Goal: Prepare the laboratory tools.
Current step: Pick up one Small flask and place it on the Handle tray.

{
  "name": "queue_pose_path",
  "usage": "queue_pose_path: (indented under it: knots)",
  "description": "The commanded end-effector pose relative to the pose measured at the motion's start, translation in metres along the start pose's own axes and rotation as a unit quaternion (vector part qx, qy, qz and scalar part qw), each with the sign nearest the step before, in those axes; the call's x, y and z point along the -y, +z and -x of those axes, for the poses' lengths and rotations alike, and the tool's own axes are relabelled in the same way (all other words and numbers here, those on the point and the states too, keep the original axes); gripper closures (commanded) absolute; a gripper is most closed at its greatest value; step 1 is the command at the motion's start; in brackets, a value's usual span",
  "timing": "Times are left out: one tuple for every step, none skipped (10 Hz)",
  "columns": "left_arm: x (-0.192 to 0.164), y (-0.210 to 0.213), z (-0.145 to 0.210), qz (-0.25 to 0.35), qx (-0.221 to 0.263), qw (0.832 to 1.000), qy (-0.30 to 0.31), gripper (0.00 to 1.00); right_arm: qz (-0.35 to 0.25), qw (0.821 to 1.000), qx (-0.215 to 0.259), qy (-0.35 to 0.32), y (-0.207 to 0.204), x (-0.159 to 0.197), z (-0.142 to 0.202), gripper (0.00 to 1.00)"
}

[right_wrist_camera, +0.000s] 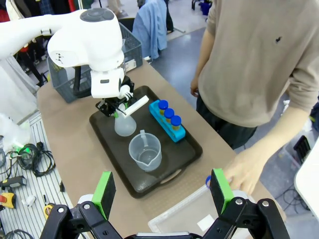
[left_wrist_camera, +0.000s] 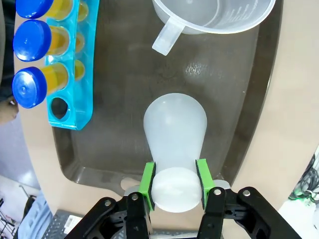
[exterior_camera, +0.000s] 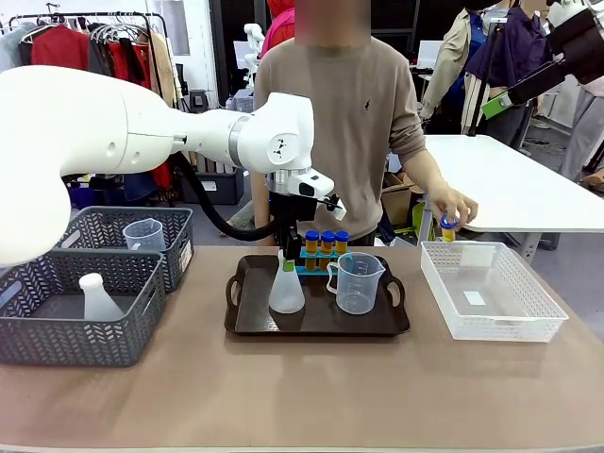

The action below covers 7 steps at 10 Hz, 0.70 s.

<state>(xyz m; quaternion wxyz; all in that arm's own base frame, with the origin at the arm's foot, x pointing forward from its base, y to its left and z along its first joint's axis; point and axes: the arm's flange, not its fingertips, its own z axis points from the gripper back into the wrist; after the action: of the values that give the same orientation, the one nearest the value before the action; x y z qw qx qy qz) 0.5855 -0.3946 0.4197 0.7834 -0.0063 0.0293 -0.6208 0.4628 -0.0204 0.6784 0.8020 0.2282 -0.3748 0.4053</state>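
One flask (left_wrist_camera: 174, 134) stands on the tray (left_wrist_camera: 249, 124), its neck clamped by the left claw (left_wrist_camera: 174, 181); release seems next. Right claw (right_wrist_camera: 162, 191) hangs open.

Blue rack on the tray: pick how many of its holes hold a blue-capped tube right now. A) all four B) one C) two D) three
D: in the left wrist view the blue rack carries three blue-capped tubes in a row, and the hole at its near end stands empty; the person's hand holds another tube over by the white basket.
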Motion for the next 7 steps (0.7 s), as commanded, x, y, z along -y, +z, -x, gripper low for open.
queue_pose_path:
  knots:
    - [-0.004,0.003,0.001,0.003,0.005,1.000,-0.006,0.46,-0.003,1.000,0.005,0.001,0.000,-0.001,-0.001,0.00]
    - [0.000,0.009,0.002,-0.003,0.009,1.000,-0.003,0.27,-0.003,1.000,0.005,0.001,0.000,-0.001,-0.001,0.00]
    - [0.001,0.014,0.004,-0.006,0.014,1.000,-0.006,0.07,-0.003,1.000,0.005,0.001,0.000,-0.001,-0.001,0.00]
    - [0.002,0.017,0.005,-0.005,0.017,1.000,-0.005,0.00,-0.003,1.000,0.005,0.001,0.000,-0.001,-0.001,0.00]
    - [0.004,0.020,0.007,-0.004,0.018,1.000,-0.003,0.00,-0.003,1.000,0.005,0.001,0.000,-0.001,-0.001,0.00]
    - [0.006,0.025,0.010,0.000,0.021,1.000,0.004,0.00,-0.003,1.000,0.005,0.001,0.000,-0.001,-0.001,0.00]
    - [0.008,0.029,0.011,-0.003,0.026,1.000,0.009,0.00,-0.003,1.000,0.005,0.001,0.000,-0.001,-0.001,0.00]
